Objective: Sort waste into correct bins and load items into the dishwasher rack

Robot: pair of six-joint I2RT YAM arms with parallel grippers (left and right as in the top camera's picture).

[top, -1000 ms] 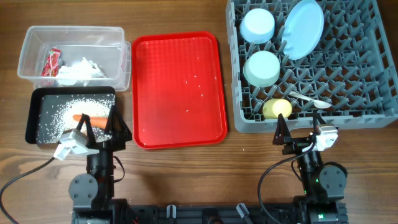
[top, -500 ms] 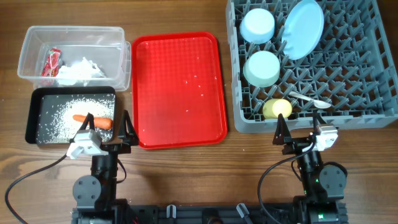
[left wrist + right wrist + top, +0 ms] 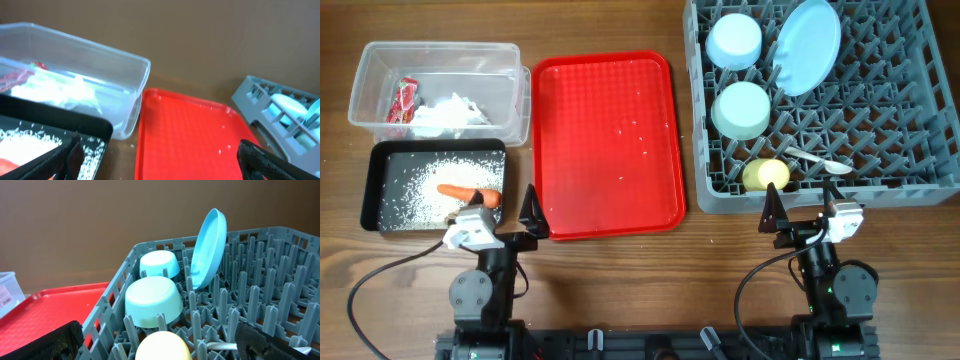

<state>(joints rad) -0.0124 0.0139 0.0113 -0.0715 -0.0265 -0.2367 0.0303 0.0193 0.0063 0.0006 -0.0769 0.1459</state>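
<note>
Far left on worktop (image 3: pixel 620 280): tub (image 3: pixel 438 47) w/ wrapper (image 3: pixel 403 100) + tissue (image 3: pixel 450 112) inside. Just in front: black tray (image 3: pixel 370 190) w/ grains (image 3: pixel 410 185) + carrot (image 3: pixel 467 192). L gripper (image 3: pixel 506 214) at its near-right corner: jaws spread, empty. Centre: red tray (image 3: pixel 610 140), few white specks (image 3: pixel 635 125). Right: rack (image 3: pixel 820 195) w/ blue bowl (image 3: pixel 734 40), plate (image 3: pixel 808 45) on edge, green bowl (image 3: pixel 740 110), cup (image 3: pixel 765 175), spoon (image 3: pixel 817 160). R gripper (image 3: pixel 802 213) near rack front: jaws spread, empty.

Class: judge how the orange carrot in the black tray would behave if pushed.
The carrot looks rounded and tapered, so it would probably roll in a curve. Lying on loose white grains, it may also slide easily.
</note>
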